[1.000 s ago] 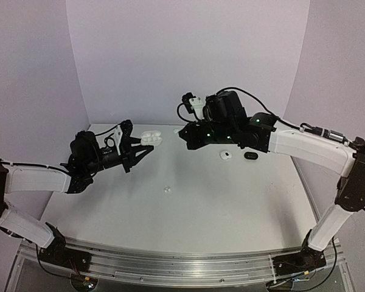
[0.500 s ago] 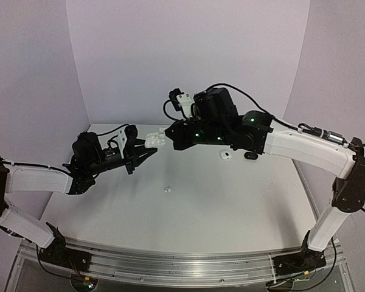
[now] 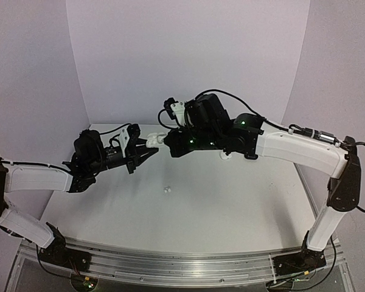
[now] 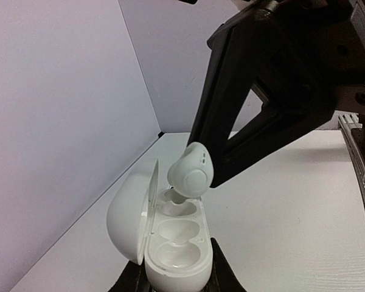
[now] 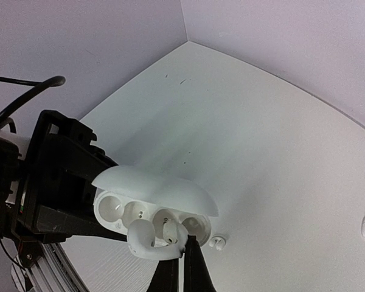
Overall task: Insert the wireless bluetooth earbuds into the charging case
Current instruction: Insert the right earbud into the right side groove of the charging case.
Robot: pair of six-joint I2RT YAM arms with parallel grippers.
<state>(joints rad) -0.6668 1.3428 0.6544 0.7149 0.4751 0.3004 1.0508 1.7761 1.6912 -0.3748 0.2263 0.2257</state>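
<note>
A loose earbud (image 3: 166,190) lies alone on the white table (image 3: 231,207), nearer the arm bases than both pincers. Beyond it and raised off the table, the left pincer (image 3: 147,148) is clamped on the lower end of the white charging case (image 4: 173,243), whose lid (image 4: 129,213) stands swung open to one side. The right pincer (image 5: 184,249) comes in from the opposite side, its black fingers (image 4: 231,146) closed on a white earbud (image 4: 188,176) whose lower tip sits at the mouth of the case socket farthest from the left wrist. Farther back, a small white object (image 3: 225,155) rests on the table, partly hidden under the right arm.
</note>
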